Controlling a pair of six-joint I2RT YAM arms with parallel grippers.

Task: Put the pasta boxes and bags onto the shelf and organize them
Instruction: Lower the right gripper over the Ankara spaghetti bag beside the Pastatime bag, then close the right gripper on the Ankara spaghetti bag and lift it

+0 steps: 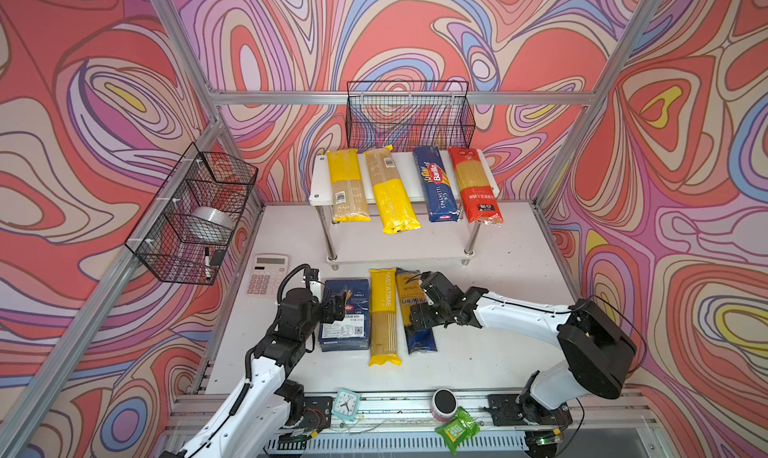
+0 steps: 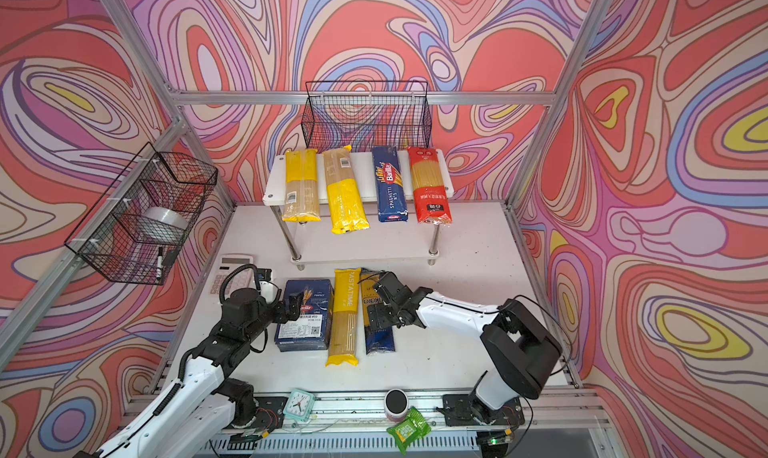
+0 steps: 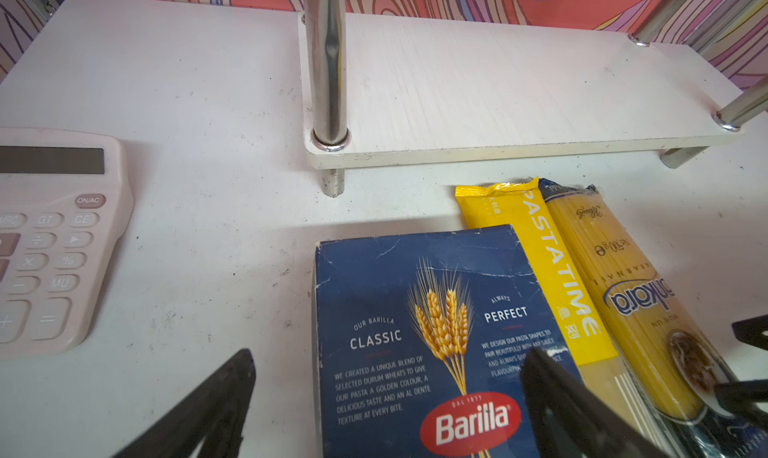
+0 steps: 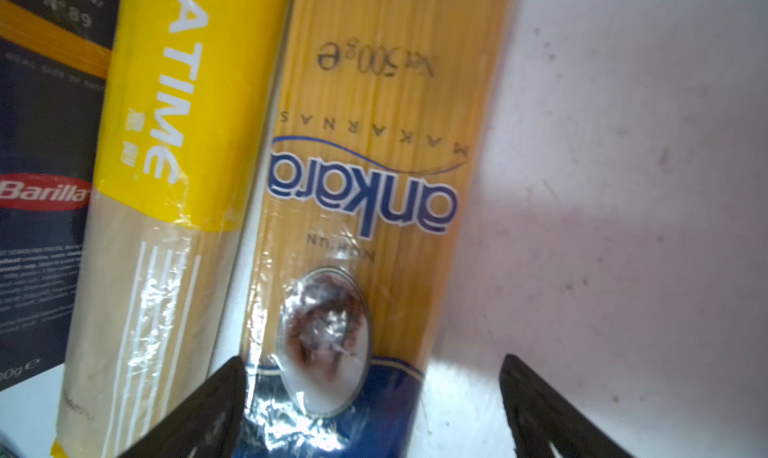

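Note:
The shelf (image 1: 322,177) carries on its top board two yellow-and-clear bags (image 1: 348,186) (image 1: 390,194), the narrow blue Barilla Spaghetti box (image 1: 435,184) and a red-and-clear bag (image 1: 473,186). Its lower board (image 3: 498,86) is bare. In front of it on the table lie a navy Barilla carton (image 1: 353,294), the yellow PASTA TIME bag (image 1: 384,317) and a dark blue-gold bag (image 4: 365,177), side by side. My left gripper (image 3: 390,352) hangs open over the carton's left edge. My right gripper (image 4: 372,360) is open, its fingers astride the blue-gold bag, gripping nothing.
A white calculator (image 1: 266,275) lies left of the carton. Black wire baskets hang on the back wall (image 1: 409,115) and the left wall (image 1: 195,215). A small clock (image 1: 345,404), a jar (image 1: 444,404) and a green packet (image 1: 457,429) sit at the front rail.

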